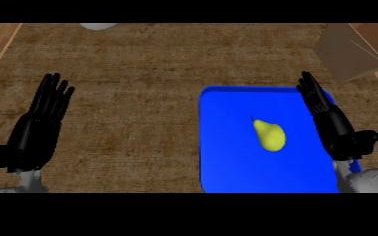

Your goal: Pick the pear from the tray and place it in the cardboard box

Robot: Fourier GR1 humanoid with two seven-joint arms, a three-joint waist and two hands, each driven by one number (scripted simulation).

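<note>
I see the brown counter [133,70] filling my view, with the blue tray [229,170] at lower right and a corner of the cardboard box [345,50] at upper right. My left hand [40,125] rests open at the left edge — fingers straight up. My right hand [328,122] is open over the tray's right side. The pear [270,136] lies on the tray — just left of that hand.

Yellow pear [269,135] flat on blue tray [229,155]
</note>
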